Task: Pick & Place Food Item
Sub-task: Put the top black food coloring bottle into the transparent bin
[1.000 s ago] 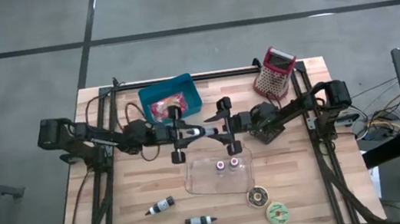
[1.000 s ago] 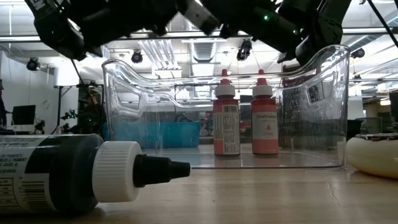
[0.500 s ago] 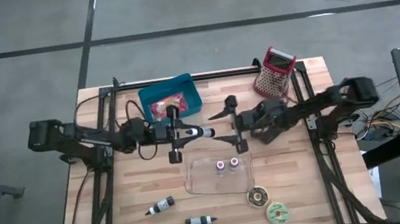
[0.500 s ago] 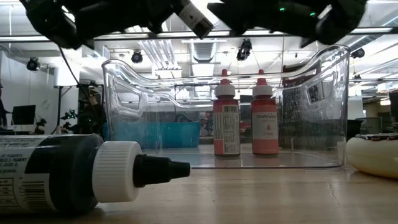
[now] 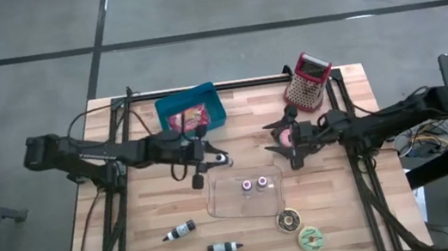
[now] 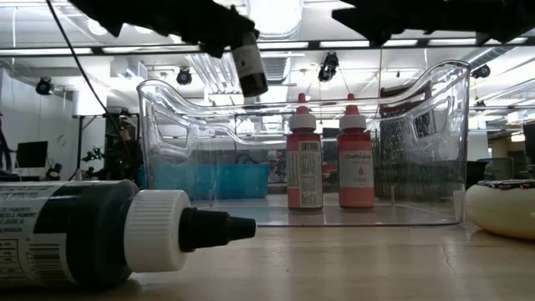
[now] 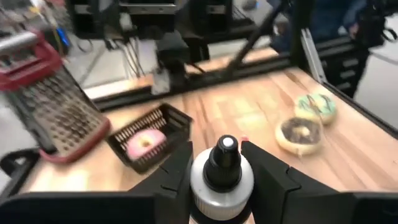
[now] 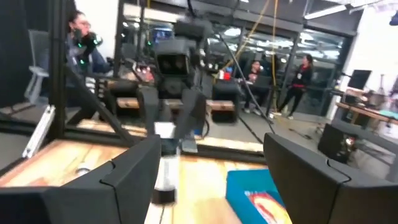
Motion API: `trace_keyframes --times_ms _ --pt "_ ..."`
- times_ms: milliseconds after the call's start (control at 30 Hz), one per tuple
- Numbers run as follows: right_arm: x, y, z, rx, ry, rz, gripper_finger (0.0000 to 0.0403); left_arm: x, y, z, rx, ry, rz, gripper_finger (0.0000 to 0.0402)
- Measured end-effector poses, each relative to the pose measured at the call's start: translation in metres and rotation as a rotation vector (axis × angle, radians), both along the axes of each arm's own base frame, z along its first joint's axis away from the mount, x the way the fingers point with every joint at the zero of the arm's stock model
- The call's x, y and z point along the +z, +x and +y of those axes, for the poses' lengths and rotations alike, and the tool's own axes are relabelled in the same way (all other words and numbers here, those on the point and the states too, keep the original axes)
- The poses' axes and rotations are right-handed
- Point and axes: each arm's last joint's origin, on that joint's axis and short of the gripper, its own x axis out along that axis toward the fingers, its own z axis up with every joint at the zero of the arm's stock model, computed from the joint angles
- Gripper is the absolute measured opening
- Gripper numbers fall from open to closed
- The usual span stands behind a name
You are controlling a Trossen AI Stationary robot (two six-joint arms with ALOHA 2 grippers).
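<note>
The left gripper [image 5: 202, 157] is clenched around a small squeeze bottle [image 5: 216, 156] with a white collar and black tip, holding it in the air above the counter [image 5: 340, 214], just beyond the far rim of a clear plastic bin [image 5: 246, 194]. In the left wrist view the bottle [image 7: 221, 177] sits squarely between the two dark fingers. In the low view the bottle [image 6: 248, 65] hangs tilted above the bin's [image 6: 418, 125] left side.

The right gripper [image 5: 288, 140] is released, its fingers spread wide with nothing between them, raised over the counter near a pink doughnut [image 5: 280, 139] in a small black basket.

Inside the clear bin two red bottles [image 5: 255, 184] stand upright side by side. Behind the left gripper a teal tub [image 5: 191, 111] holds packaged food. A red box grater [image 5: 308, 81] stands at the far right of the counter. At the near edge lie two more dark squeeze bottles [image 5: 180, 231] on their sides, plus a chocolate doughnut [image 5: 288, 220] and a green doughnut [image 5: 312, 238].
</note>
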Motion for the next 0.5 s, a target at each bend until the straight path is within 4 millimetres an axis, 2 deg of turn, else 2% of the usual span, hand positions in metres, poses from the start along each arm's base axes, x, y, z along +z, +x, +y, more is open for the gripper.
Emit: trace_keyframes --times_ms 233,367,500 --pt "-0.005 -0.007 0.007 -0.001 0.013 0.064 0.0276 -0.015 0.017 -0.020 -0.062 0.009 0.162 0.0112" --pt "-0.007 -0.007 0.009 -0.011 0.015 0.089 0.0276 -0.029 0.028 -0.025 -0.073 0.013 0.254 0.0112" --pt "-0.008 -0.007 0.010 -0.025 0.014 0.119 0.0276 -0.035 0.037 -0.030 -0.081 0.013 0.286 0.0112"
